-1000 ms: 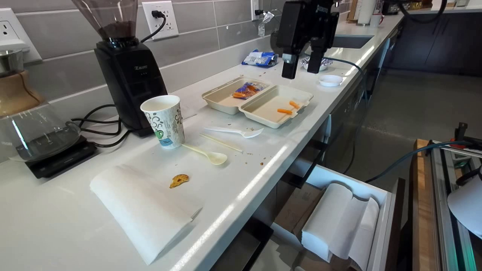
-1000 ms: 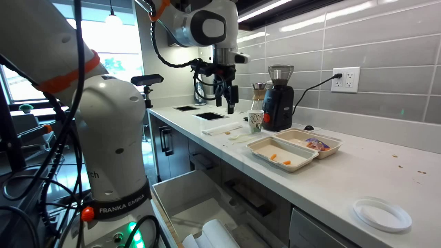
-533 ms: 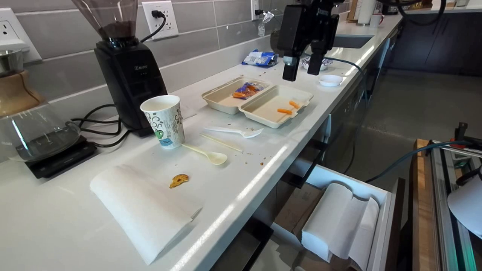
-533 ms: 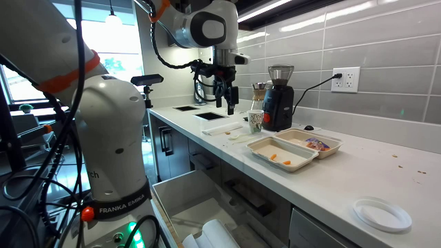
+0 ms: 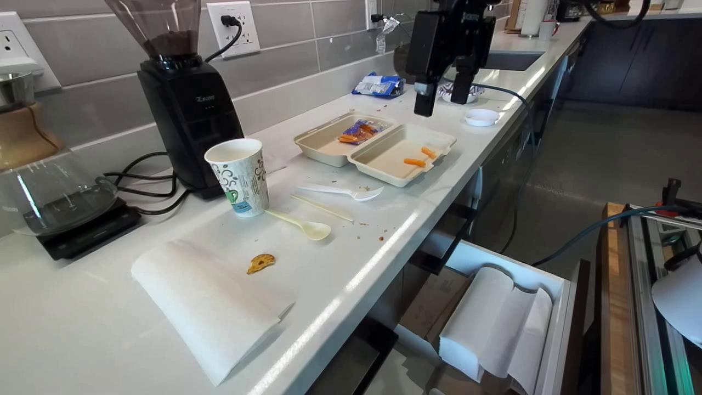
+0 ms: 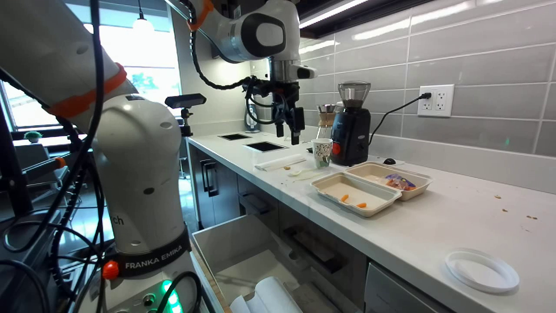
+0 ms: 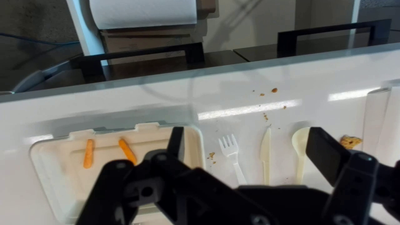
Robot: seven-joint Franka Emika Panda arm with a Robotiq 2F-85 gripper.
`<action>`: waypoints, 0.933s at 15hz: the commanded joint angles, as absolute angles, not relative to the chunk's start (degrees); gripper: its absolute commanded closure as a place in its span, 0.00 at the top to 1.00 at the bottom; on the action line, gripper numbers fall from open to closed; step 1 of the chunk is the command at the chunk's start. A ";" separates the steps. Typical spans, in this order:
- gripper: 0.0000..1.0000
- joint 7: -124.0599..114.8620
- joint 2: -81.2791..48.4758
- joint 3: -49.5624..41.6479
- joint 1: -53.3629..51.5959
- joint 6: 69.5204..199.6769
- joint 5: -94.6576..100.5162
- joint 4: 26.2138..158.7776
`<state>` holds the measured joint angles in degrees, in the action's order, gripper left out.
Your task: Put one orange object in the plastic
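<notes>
In an exterior view your gripper (image 5: 442, 102) hangs spread wide, holding nothing; in an exterior view two loose orange pieces (image 6: 362, 205) lie in the near tray half (image 6: 352, 187), the packet in the far half (image 6: 371, 173) likely your plastic; in the wrist view both sit left of your fingers (image 7: 177, 142), so approach, it seems: shift that way, align on one, descend.

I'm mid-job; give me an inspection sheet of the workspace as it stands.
Surface: white counter, crumbs scattered on it.
Job's things: two orange pieces lie apart in one tray; the adjoining tray holds a packet.
Clutter: upright paper cup, fork, knife, spoon, folded white paper, brown scrap.
Claw: open, holding nothing, raised above the counter.
Cables: black cord from behind the grinder plugged into the outlet; black cables hang along the robot arm.
Surroundings: drawer under the counter open, paper towels inside.
</notes>
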<state>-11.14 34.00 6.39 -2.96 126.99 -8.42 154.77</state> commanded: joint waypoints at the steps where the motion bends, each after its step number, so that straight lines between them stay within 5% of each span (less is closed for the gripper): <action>1: 1.00 -11.89 33.56 8.48 1.17 130.88 1.36 155.98; 9: 1.00 -3.67 25.36 4.32 3.51 151.68 11.72 157.93; 14: 1.00 -4.44 26.71 4.72 3.56 150.06 10.71 157.60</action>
<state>-4.47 26.67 4.87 3.71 150.23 10.69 157.66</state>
